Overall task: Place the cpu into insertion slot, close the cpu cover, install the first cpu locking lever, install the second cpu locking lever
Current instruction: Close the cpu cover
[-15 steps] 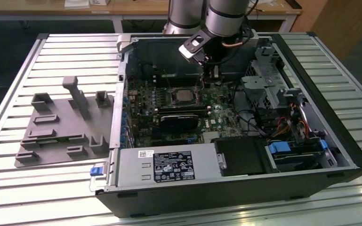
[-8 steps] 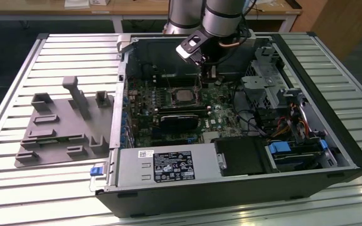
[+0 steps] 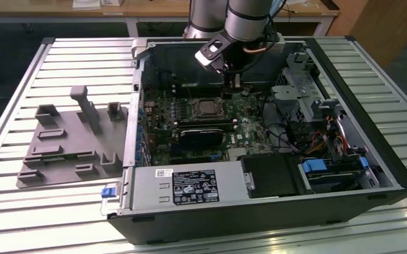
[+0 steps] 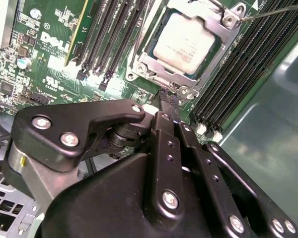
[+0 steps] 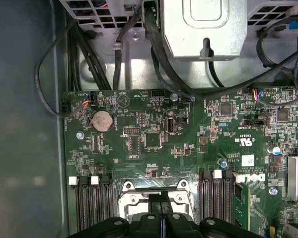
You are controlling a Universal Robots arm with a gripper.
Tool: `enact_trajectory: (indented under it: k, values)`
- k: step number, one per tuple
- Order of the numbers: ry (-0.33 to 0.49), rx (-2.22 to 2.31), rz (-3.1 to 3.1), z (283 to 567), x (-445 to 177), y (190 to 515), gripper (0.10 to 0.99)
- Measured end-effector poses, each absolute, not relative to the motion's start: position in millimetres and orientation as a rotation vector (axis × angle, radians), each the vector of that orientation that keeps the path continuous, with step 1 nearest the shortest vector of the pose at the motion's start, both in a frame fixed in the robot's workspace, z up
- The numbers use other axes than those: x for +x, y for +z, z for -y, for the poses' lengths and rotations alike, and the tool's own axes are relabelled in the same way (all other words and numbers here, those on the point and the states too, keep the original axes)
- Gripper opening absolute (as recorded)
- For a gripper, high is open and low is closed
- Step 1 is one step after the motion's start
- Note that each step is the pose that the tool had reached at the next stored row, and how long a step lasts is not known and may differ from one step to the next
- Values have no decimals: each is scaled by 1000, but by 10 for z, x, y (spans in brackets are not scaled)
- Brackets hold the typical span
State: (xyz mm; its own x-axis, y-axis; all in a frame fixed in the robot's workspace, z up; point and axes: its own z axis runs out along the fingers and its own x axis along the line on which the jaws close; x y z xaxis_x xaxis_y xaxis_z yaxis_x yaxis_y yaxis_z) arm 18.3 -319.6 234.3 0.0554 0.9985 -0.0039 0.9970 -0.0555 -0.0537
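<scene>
CPU seated and covered; levers apparently not yet latched.
Inside the open computer case [image 3: 189, 222], the motherboard [image 5: 139, 124] carries the insertion slot [image 5: 125, 198] between its memory-slot banks. The cpu cover [image 4: 164, 72] lies down over the cpu [image 4: 181, 42]. One thin locking lever [image 4: 273, 12] stands free. The gripper [image 4: 164, 98], jaws together, hovers at the cover's edge.

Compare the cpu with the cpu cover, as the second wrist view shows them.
The cpu is a solid, matte pale-grey square; the cpu cover is a shinier open frame with a window. The cpu cover is larger and borders the cpu, which shows through that window. Both are silvery metal, lying flat.
</scene>
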Motion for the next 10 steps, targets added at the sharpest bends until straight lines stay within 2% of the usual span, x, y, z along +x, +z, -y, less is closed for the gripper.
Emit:
enact_trajectory:
  k: [10]
  values:
    - [10,-2279,2155,3196,41,2329,102]
